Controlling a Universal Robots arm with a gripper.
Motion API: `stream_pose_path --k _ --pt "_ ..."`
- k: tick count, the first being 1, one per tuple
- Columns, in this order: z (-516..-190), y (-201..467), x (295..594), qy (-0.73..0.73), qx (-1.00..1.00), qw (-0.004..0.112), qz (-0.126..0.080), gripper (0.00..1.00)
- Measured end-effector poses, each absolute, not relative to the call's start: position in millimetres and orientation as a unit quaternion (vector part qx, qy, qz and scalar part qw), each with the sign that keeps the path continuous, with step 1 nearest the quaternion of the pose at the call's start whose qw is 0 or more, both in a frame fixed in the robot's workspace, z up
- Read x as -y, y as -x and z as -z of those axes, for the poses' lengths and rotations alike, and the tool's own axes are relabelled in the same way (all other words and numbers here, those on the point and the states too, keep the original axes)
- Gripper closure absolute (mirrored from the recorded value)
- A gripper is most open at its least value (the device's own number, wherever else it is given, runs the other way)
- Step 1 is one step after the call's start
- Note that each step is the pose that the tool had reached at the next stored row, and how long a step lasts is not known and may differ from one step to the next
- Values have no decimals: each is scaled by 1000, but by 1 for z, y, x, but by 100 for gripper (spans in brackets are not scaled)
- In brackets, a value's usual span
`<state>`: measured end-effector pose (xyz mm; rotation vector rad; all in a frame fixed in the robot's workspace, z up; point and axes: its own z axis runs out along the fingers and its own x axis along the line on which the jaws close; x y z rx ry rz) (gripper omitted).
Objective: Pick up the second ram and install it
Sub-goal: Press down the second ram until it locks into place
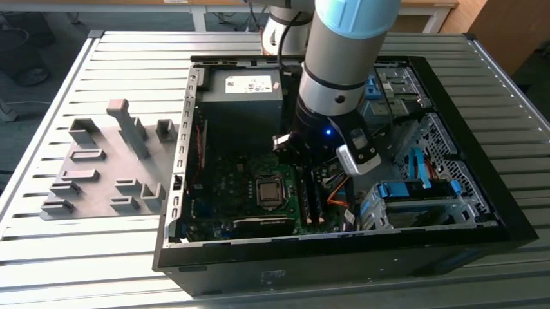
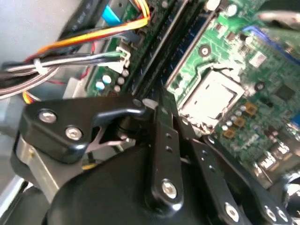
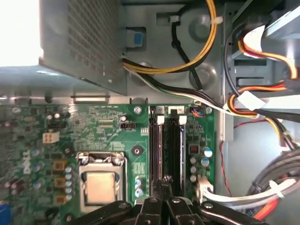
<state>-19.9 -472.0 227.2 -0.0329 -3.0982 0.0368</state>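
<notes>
Jaws of mine look drawn close together, black metal links meeting low over the memory slots (image 3: 156, 150) in both wrist views. Whether they pinch anything I cannot tell.

At their tips a long, thin, dark strip stands on edge in the slot line. I take it for the second ram (image 3: 173, 150), though its face is hidden from me. Its long axis lies along the slots beside the processor socket (image 3: 99, 185), a square of bright metal in a steel frame. Its middle sits under my jaws and one end points toward the power supply (image 3: 79, 42), a grey box of perforated sheet metal. White latches cap the slots at that far end.

The motherboard (image 3: 108, 126) is glossy green, studded with small silver cans and tan parts. Yellow, orange, black and white cables (image 3: 197, 61) loop over the grey steel wall, some bound with white ties.

In the exterior view my arm (image 1: 344, 58), a smooth grey tube with a pale blue cap, reaches down into the open black computer case (image 1: 516, 212). The case lies on its side on a counter (image 1: 129, 58) of ribbed, silvery metal slats. On the exterior view's left a flat grey plastic fixture (image 1: 94, 187) with upright blocks rests on the slats, well apart from my jaws. Beyond the counter is dull floor and pale furniture.
</notes>
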Motion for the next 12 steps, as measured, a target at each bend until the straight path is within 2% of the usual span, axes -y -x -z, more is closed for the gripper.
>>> stream_pose_path --k 5,12 --pt "-239 20 472 11 1000 22 -12 89" --pt "-240 20 472 11 1000 21 -12 89"
